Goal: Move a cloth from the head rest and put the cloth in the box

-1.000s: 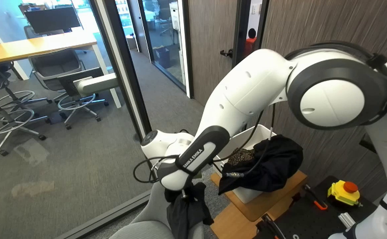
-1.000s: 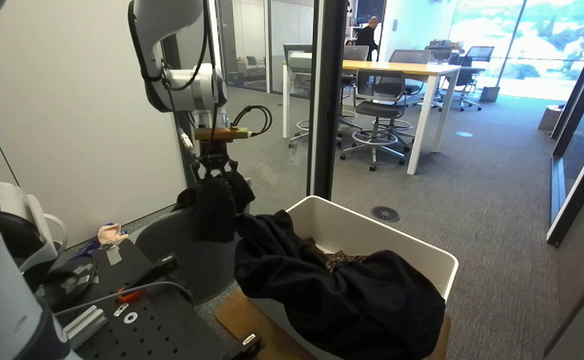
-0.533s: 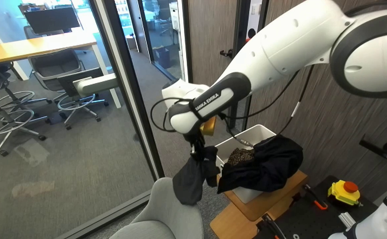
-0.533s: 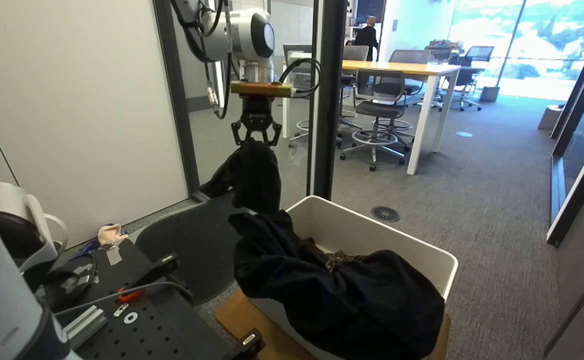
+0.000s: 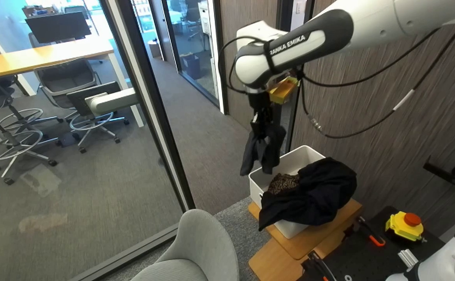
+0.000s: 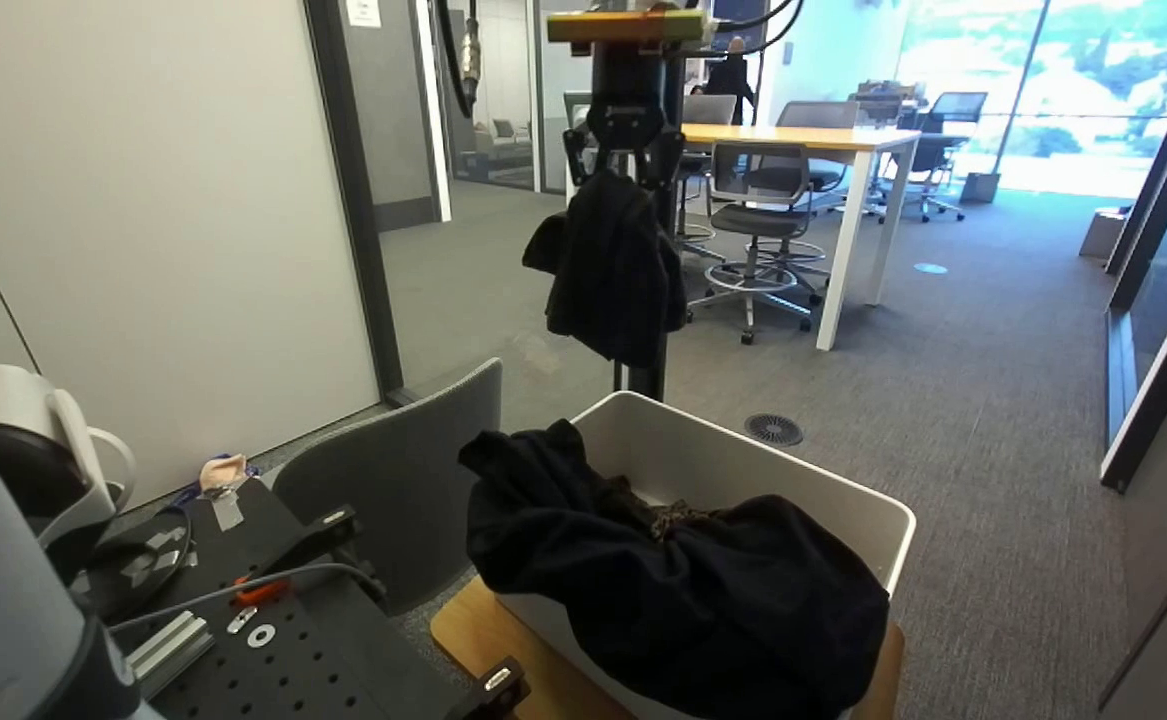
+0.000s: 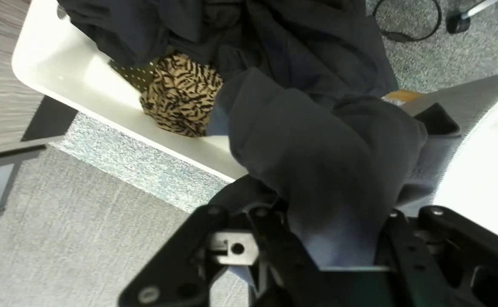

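In an exterior view, my gripper (image 5: 263,130) is clamped on a limp dark grey cloth (image 5: 271,152) that hangs in folds by one end of a white rectangular plastic box (image 5: 301,158). The box stands on a light brown wooden counter (image 5: 301,244). A large navy-black cloth (image 5: 317,195) lies partly in it and spills over its side, and a crumpled brown-and-black patterned cloth (image 5: 282,183) sits inside. A grey upholstered chair (image 5: 209,242) stands near.

In an exterior view with a black perforated metal plate (image 6: 343,650) in the foreground, the cloth I hold hangs in the air by the box's far corner, a gap showing between its lower end and the rim. The navy-black cloth drapes down the near outside; a little of the patterned cloth shows in the hollow behind it.

In the wrist view, the held cloth bunches between the two sides of my gripper, hiding part of the box and its rim. Down inside, the patterned cloth touches an olive-green, pale-dotted cloth (image 7: 134,76); beside it is a bluish patch (image 7: 218,121), partly hidden, and I cannot tell what it belongs to.
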`<state>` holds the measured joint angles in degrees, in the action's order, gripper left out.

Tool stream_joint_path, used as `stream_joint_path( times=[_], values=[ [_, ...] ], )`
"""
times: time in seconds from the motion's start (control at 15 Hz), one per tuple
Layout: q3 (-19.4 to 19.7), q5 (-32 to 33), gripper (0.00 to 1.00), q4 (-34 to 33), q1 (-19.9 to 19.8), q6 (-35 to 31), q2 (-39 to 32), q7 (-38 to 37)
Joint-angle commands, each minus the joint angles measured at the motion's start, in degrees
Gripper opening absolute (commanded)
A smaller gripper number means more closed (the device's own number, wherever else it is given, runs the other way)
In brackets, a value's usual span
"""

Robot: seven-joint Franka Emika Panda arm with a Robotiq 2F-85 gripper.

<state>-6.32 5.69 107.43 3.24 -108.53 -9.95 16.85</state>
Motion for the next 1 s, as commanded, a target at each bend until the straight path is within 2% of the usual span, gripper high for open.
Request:
stream_joint_path(
  times=[0.0, 0.4, 0.93],
  values=[
    [3.80, -2.47, 0.13, 2.41, -3.53, 2.19, 5.06, -0.40],
    [8.06, -7.77, 0.13, 6.17, -7.73, 1.59, 1.20, 1.98],
    [7.47, -13.04, 0.13, 2.89, -9.53, -0.54, -12.15, 1.68]
  ],
)
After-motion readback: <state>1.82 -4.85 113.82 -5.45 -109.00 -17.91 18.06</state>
